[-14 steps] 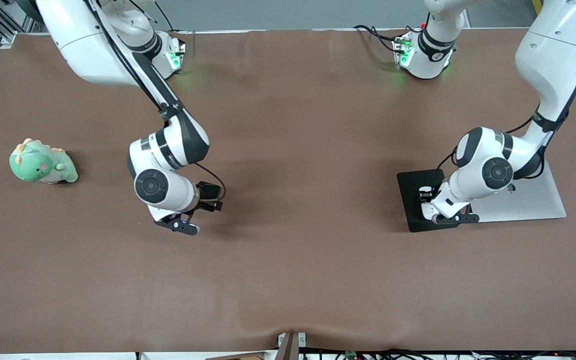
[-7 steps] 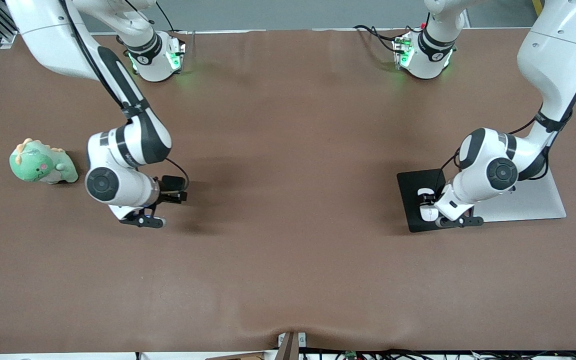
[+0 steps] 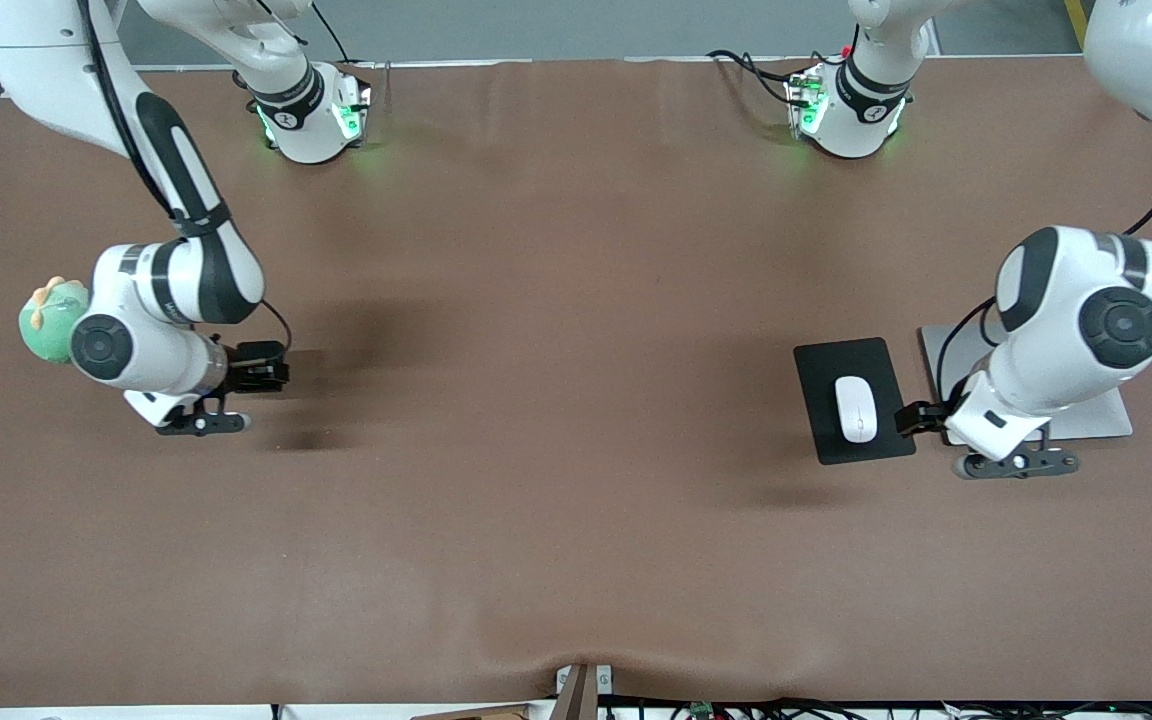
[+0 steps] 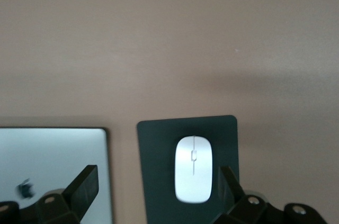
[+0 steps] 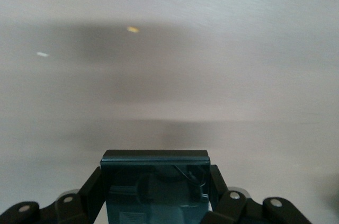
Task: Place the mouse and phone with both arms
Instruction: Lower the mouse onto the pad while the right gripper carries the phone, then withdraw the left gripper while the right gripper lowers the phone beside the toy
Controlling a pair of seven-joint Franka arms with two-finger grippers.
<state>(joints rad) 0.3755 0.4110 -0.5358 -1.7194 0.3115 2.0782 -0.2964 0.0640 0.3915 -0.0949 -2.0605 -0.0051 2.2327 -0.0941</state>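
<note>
Brown table bears black pad with white mouse

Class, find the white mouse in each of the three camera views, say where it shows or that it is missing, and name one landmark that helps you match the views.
Front view: the mouse lies on the black mouse pad, beside the left claw.
Left wrist view: the mouse lies on the pad, between that claw's open fingers.
Right wrist view: not in it.
Shared landmark: the pad, next to the silver laptop.
</note>
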